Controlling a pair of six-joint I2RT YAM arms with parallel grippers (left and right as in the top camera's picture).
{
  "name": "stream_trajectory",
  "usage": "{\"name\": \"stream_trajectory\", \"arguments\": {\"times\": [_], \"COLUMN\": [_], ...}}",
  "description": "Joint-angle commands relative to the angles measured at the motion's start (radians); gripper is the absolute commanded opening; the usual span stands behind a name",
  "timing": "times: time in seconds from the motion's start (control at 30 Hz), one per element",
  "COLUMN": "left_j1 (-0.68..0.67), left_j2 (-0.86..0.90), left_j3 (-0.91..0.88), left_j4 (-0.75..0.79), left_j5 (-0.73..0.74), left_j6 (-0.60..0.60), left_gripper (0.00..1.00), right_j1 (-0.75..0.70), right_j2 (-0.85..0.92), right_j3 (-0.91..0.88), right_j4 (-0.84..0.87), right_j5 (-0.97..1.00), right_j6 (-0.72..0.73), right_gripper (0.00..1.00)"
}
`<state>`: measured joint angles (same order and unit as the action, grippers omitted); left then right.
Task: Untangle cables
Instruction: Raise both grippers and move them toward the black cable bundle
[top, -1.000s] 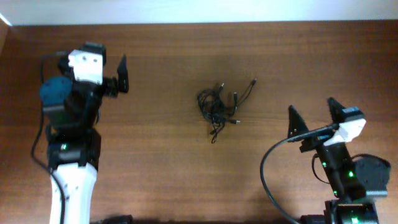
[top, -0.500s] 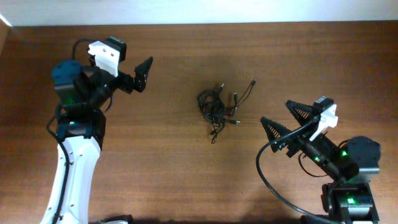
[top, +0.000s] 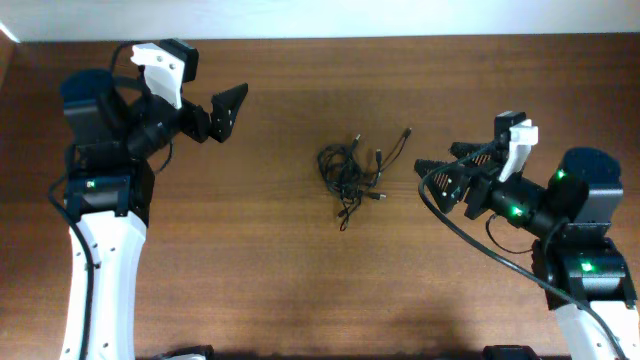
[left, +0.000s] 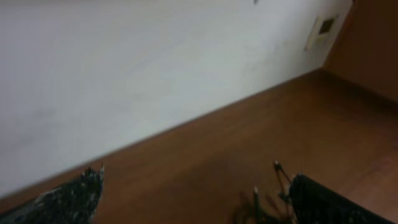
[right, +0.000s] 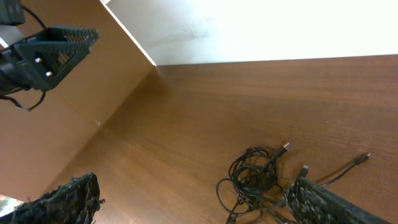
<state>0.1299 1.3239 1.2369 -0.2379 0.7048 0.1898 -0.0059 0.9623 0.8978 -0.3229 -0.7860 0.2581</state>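
Thin black cords with small plug ends (top: 350, 175), knotted into a loose bundle, flat on the wooden tabletop (top: 300, 285), one strand straying outward.

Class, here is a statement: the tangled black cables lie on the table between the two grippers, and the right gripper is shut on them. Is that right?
Not quite. The cables do lie on the table, between the left gripper and the right gripper, but the right gripper is open and apart from them, holding nothing. The overhead view shows the gap.

Matt wood table (top: 300, 290), thin plastic-sheathed cables (top: 348, 176)
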Motion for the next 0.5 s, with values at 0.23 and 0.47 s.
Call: {"name": "stream_trajectory", "arguments": {"times": [0.23, 0.47], "left_j1": [-0.004, -0.004], "left_j2": [0.013, 0.088], "left_j3": [0.014, 0.014], "left_j4": [-0.145, -0.130], "left_j5": [0.029, -0.074], "left_j6": [-0.002, -0.142], "left_gripper": [0.99, 0.99], "right_j1": [0.006, 0.006], "right_j2": [0.153, 0.157], "right_j3": [0.019, 0.029], "right_j4": [-0.030, -0.138], "right_j5": [-0.073, 0.122], "right_j6": [0.121, 0.142], "right_gripper": [0.99, 0.99]}}
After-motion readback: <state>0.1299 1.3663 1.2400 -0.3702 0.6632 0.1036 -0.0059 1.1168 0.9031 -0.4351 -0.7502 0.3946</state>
